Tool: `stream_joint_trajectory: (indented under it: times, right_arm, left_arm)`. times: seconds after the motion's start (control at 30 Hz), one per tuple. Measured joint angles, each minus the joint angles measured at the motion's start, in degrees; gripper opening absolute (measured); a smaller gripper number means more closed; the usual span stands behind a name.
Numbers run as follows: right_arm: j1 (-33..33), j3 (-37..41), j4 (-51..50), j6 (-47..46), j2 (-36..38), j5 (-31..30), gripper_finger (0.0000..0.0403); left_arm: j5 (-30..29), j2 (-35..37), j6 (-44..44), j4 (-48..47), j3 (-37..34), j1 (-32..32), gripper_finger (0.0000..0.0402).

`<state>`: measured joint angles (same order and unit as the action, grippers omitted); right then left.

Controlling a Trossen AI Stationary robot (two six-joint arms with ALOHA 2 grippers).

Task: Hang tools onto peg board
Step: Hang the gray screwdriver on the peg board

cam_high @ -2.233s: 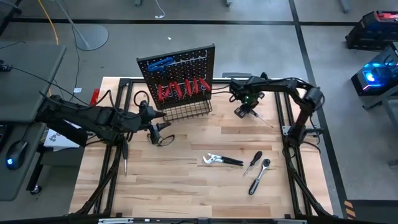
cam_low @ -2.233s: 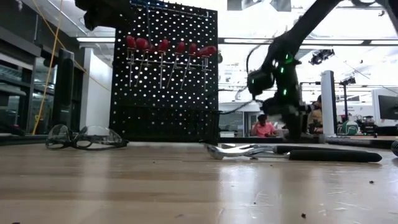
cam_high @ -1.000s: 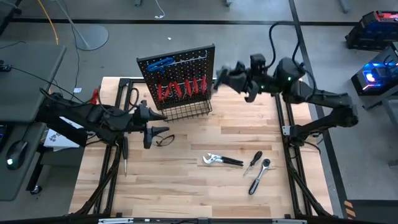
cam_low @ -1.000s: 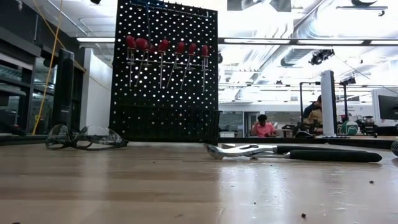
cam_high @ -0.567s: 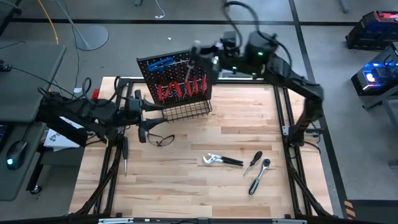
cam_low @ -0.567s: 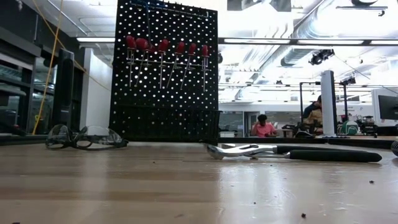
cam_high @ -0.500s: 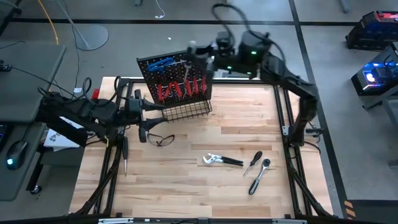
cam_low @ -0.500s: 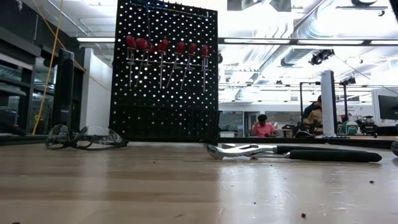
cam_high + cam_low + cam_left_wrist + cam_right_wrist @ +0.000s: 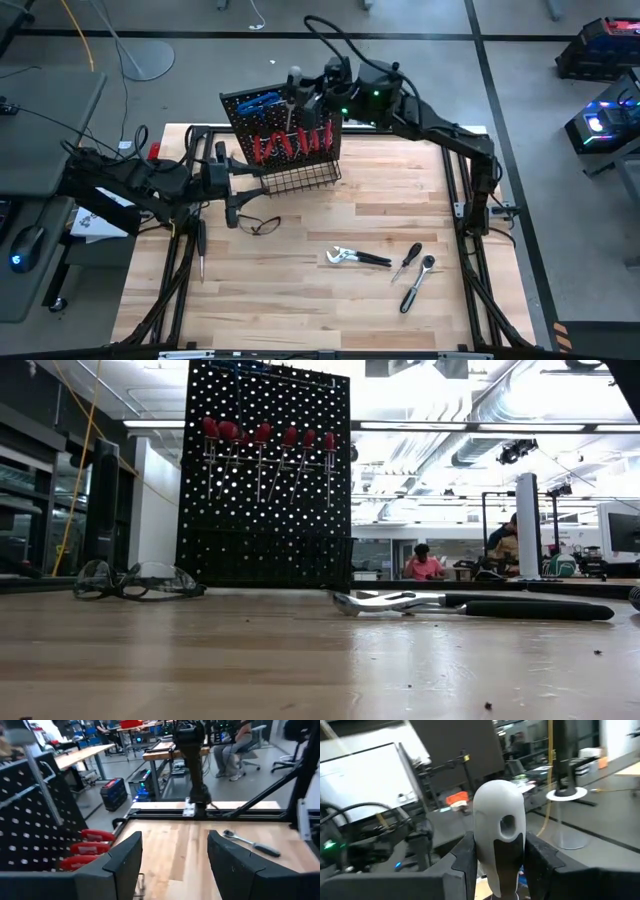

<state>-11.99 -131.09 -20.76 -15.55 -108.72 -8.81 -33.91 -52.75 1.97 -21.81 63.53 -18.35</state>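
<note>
Grips a screwdriver with a pale grey, rounded plastic handle (image 9: pixel 500 815) in the right gripper (image 9: pixel 499 862), fingers closed partway around the handle's waist, high above the black perforated peg board (image 9: pixel 285 115) at the tabletop's far edge. Looks light and stiff, though the smooth moulded plastic could twist in the hold. Seems best held as it is, low on the handle, with the domed head free. Cannot make out the shaft tip against the board from above. Likely calls for a slow, straight drop into a free hook near the row of red-handled screwdrivers (image 9: pixel 290 143).

Shows the left gripper (image 9: pixel 175 852) near the tabletop's left edge, fingers well apart and holding nothing, close to a pair of clear safety glasses (image 9: pixel 262 225).

Shows silver pliers with black handles (image 9: pixel 355 257), a black-handled screwdriver (image 9: pixel 406 261) and a chrome ratchet (image 9: pixel 417 283) lying toward the tabletop's near right. Probably heavier steel, better taken mid-handle.
</note>
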Motion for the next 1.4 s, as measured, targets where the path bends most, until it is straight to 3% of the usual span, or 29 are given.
stream_joint_trajectory:
  times: [0.33,0.67,0.87,1.4]
  right_arm:
    - [-0.02,-0.02,-1.4,-0.92,0.08,-10.68,0.0102]
    - [-0.6,-0.02,-1.91,2.58,0.08,-10.7,0.0102]
    - [-1.64,-0.02,-2.14,3.9,0.08,-6.74,0.0102]
    - [-5.88,0.0,-2.13,1.79,-2.89,-2.47,0.0102]
  left_arm:
    - [-3.01,-0.43,3.21,0.53,0.0,0.45,0.0204]
    - [-4.55,-4.22,2.55,2.79,-0.02,2.62,0.0204]
    - [-5.7,-7.12,-1.75,2.84,-0.03,2.64,0.0204]
    - [-7.33,-9.23,1.26,4.16,-0.04,3.61,0.0204]
